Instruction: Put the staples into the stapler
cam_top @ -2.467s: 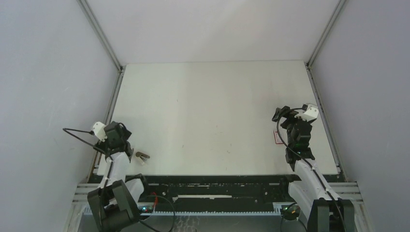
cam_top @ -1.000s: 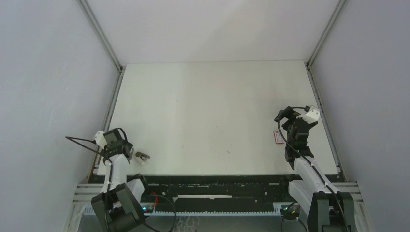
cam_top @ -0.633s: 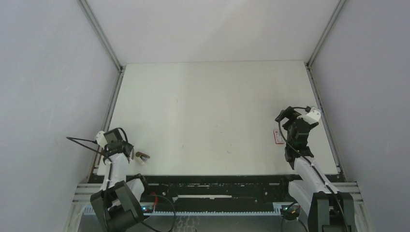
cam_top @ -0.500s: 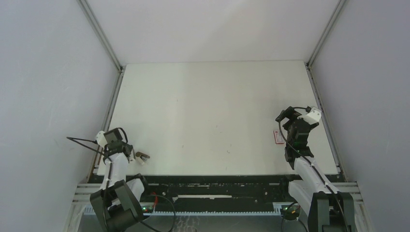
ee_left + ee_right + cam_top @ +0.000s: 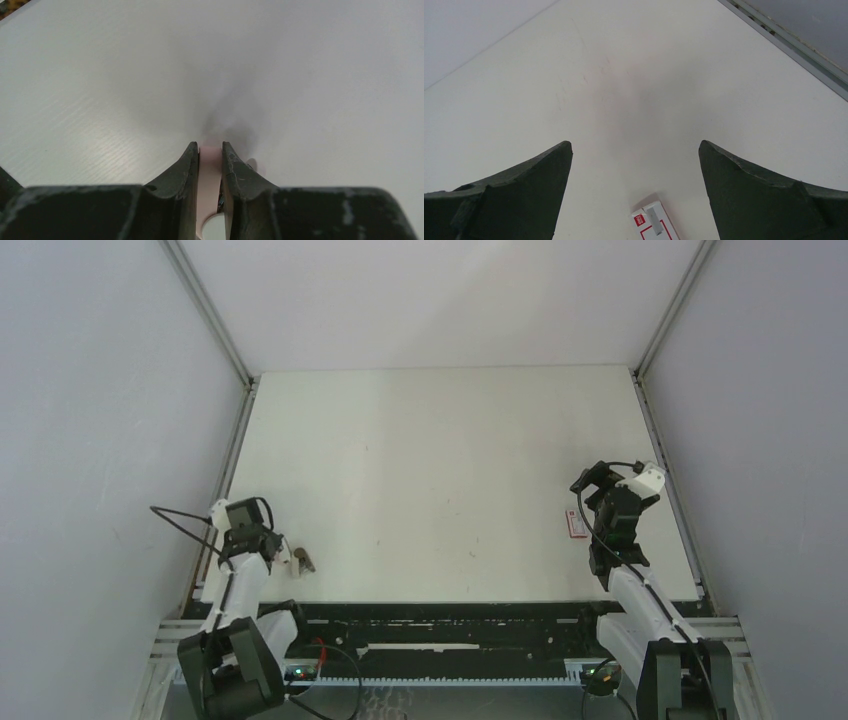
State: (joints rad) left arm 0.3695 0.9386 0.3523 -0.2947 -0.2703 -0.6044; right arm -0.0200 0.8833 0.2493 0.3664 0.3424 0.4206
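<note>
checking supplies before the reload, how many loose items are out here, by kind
pink stapler: 1
white-and-red labelled box: 1
total: 2 (a grey strip on the box may be staples; cannot tell)

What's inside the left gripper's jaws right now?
A narrow pink strip of the stapler shows, pinched between the jaws of the left gripper. The jaws cover its sides, so most of its body is hidden in the wrist view.

Left arm (image 5: 238, 575) reaches the stapler (image 5: 301, 560); right arm (image 5: 632, 585) stands beside white-red box (image 5: 577, 524).
</note>
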